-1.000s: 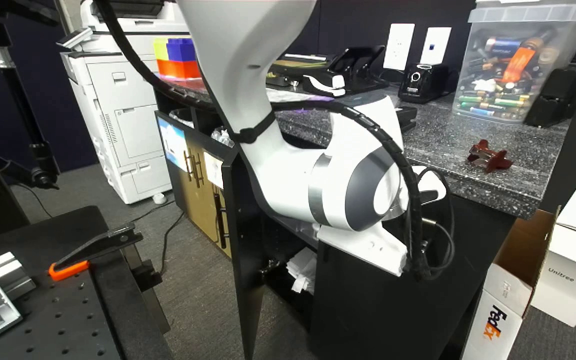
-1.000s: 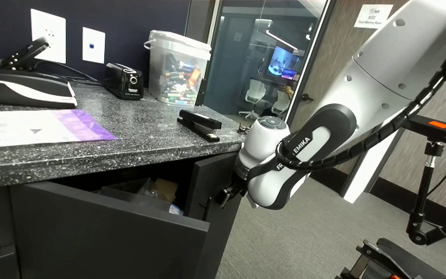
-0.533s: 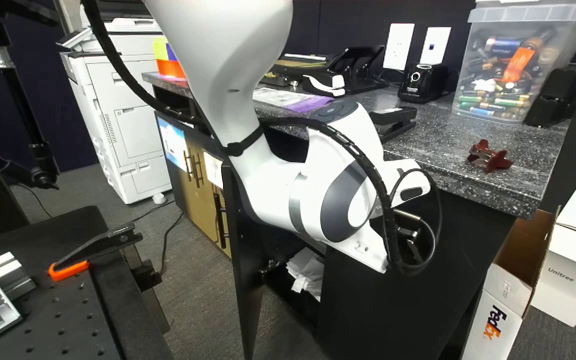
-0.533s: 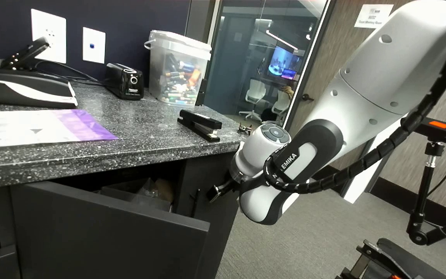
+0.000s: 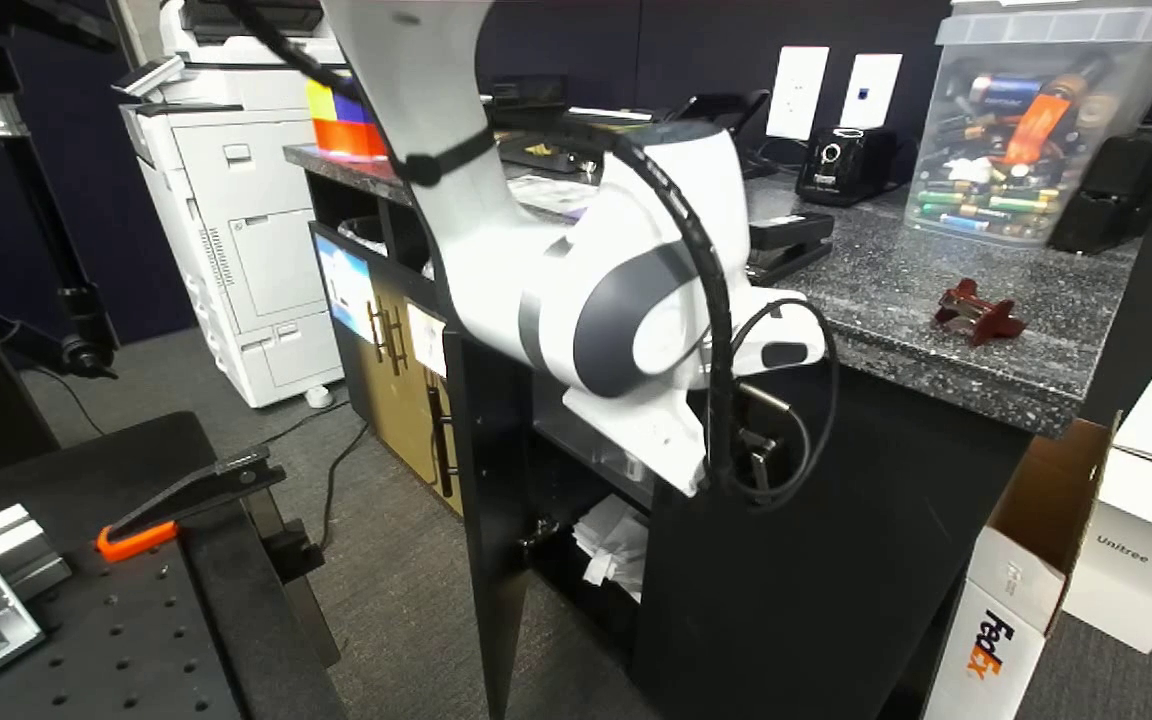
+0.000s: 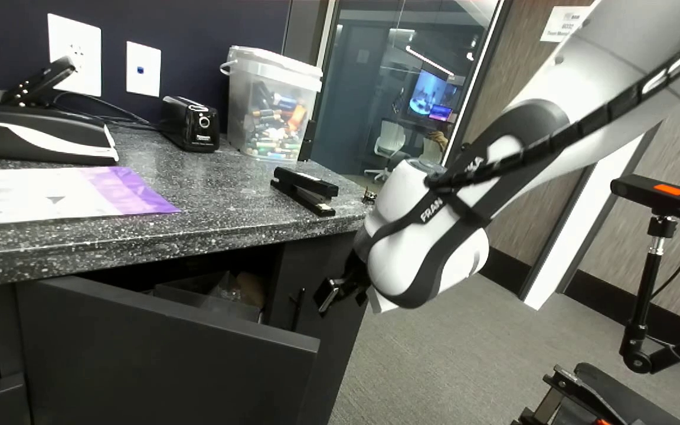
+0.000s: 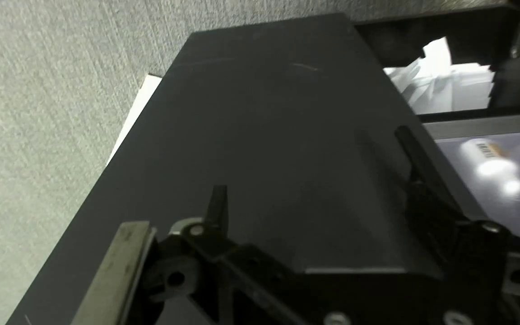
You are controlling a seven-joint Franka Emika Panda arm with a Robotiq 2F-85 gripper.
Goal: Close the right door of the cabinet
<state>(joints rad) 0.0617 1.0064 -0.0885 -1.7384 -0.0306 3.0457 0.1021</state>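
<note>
The right door (image 5: 836, 610) is a plain matte-black panel under the granite top of the cabinet (image 5: 896, 280). It also shows in an exterior view (image 6: 316, 254) and fills the wrist view (image 7: 264, 113). It looks about flush with the cabinet front; I cannot tell whether a small gap is left. A thin black handle (image 6: 298, 308) stands on its face. My gripper (image 6: 327, 295) is just in front of the door near the handle; contact cannot be told. In the wrist view its fingers (image 7: 316, 180) are wide apart with nothing between them.
The other black door (image 6: 169, 354) stands open, edge-on in an exterior view (image 5: 486, 500). White papers (image 5: 608, 540) lie inside the cabinet. A stapler (image 6: 304, 192), a battery bucket (image 6: 272, 106) and a red object (image 5: 978, 312) stand on top. A FedEx box (image 5: 986, 620) is beside the cabinet.
The right door has swung inward against the cabinet front, mostly in the first half second. My arm has moved left and then up in an exterior view. The other door has not moved.
</note>
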